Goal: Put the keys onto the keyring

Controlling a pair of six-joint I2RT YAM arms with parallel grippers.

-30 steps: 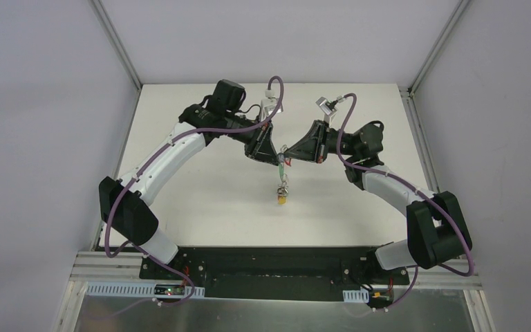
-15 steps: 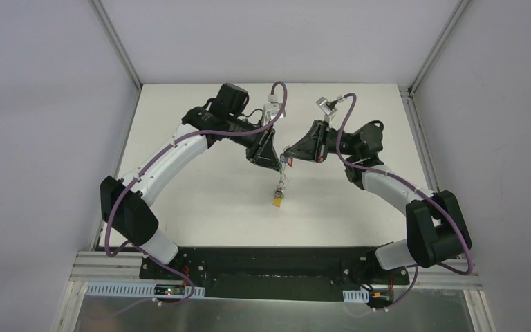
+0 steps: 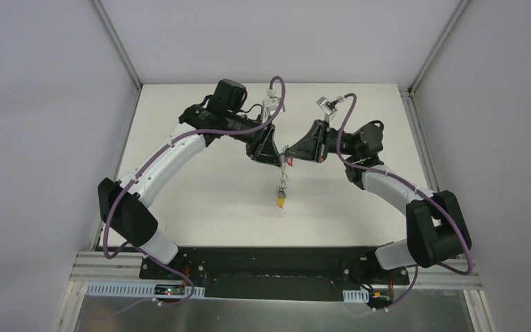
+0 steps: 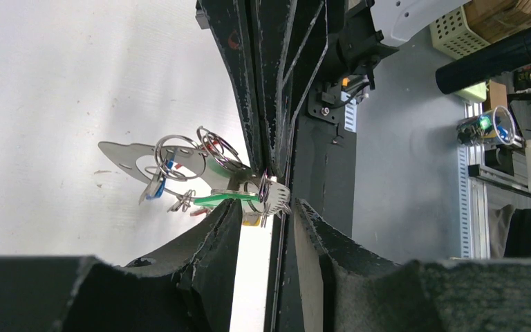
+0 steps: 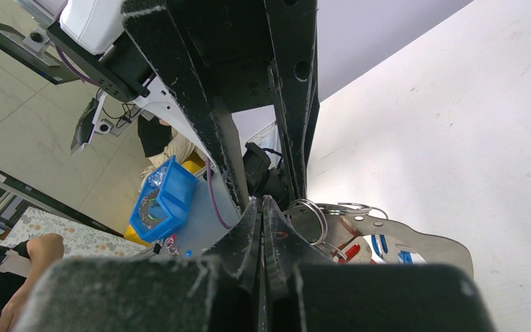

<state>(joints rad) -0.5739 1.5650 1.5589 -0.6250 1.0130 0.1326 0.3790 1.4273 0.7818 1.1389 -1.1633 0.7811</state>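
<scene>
Keys (image 3: 281,188) hang in one bunch directly under the point where the two grippers meet tip to tip, above the table (image 3: 207,187) and not touching it; a yellow tag (image 3: 279,203) is lowest. The right gripper (image 5: 262,205) is clenched, its fingers (image 5: 245,238) pressed flat together at the top of the bunch. It seems to pinch a ring or the keyring wire, but which one I cannot tell. The thin loop is lost among the small split rings (image 4: 176,149). The left gripper (image 4: 268,206) has its jaws apart, with a green tag (image 4: 225,198) at its mouth, and it presses on nothing that I can see.

In my judgement the whole weight depends on the right pinch alone. If that thin contact slips, the bunch falls to the table. The bunch can also swing or turn under the tips, so closing left jaws may catch a tag or a wrong ring instead of the key. The two pairs of fingers are very near; a small error could knock them together and shake the keys loose.
</scene>
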